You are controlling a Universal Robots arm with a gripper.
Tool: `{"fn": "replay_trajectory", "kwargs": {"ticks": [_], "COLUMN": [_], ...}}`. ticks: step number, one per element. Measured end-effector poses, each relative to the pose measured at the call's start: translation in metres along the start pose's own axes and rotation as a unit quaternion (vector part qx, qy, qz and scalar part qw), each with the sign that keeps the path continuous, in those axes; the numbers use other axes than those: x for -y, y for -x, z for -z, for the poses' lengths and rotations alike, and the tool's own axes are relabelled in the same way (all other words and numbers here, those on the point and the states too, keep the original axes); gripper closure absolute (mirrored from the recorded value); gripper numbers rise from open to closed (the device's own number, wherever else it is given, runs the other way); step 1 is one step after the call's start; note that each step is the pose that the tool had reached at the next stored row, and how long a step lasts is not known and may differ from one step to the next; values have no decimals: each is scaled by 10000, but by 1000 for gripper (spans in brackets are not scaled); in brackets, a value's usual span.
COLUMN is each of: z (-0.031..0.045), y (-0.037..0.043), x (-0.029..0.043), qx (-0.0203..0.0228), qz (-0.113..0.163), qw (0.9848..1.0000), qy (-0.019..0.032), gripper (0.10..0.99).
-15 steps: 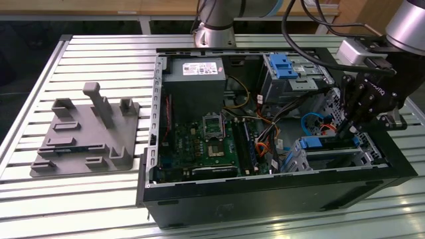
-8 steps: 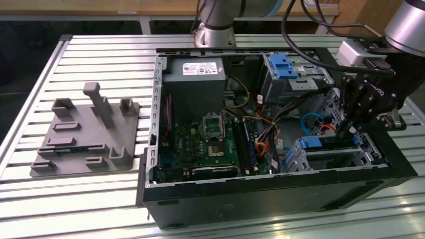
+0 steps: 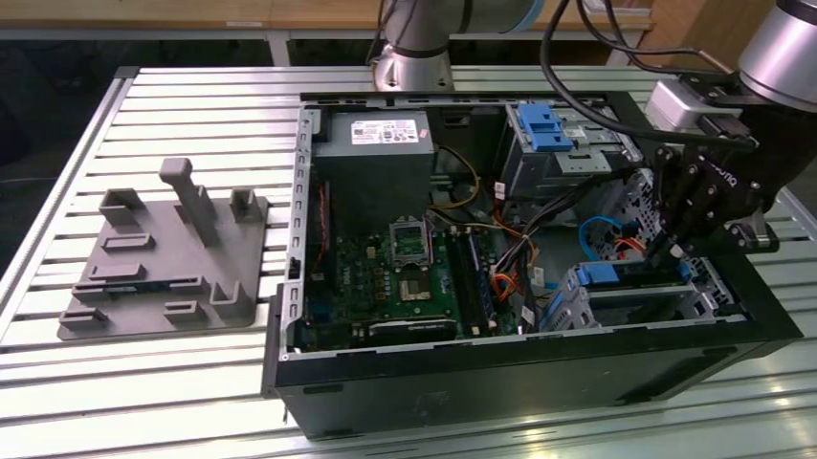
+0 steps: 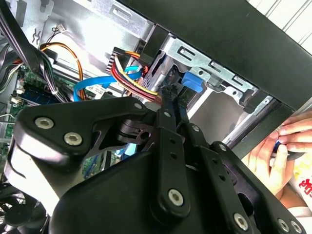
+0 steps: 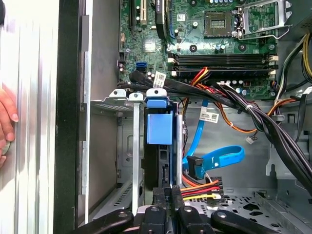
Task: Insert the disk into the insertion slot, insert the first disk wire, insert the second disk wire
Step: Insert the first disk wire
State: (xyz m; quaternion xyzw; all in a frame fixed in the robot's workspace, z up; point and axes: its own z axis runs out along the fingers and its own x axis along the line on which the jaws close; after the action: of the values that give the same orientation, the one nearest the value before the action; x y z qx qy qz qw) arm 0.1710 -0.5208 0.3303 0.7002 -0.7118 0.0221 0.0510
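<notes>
Gripper [image 5: 168,190], clenched on the disk [image 5: 159,129] seated in the insertion slot [image 5: 109,105] at the case's [image 3: 511,382] corner, sits beside the limp disk wire [image 5: 202,187]; we judge its stiff connector the proper hold.

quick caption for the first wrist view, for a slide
Gripper holding the blue-framed disk seated in the insertion slot, blue cable beside it, motherboard beyond.

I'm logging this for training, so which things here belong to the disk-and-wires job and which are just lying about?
For the job: disk, insertion slot, blue wire, red-and-yellow wires, gripper.
Lying about: grey fixture, motherboard, spare blue bracket, person's hand.
</notes>
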Motion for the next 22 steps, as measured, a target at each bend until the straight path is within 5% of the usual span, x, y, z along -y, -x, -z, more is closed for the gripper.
{"fn": "replay_trajectory", "kwargs": {"ticks": [10,16,22], "z": [-29,11,100], "y": [-30,-33,-22], "x": [1,0,-4], "qx": [0,0,-1], "qz": [0,0,0], "qw": [10000,10000,10000], "qy": [0,0,0], "gripper": [914,671,671]}}
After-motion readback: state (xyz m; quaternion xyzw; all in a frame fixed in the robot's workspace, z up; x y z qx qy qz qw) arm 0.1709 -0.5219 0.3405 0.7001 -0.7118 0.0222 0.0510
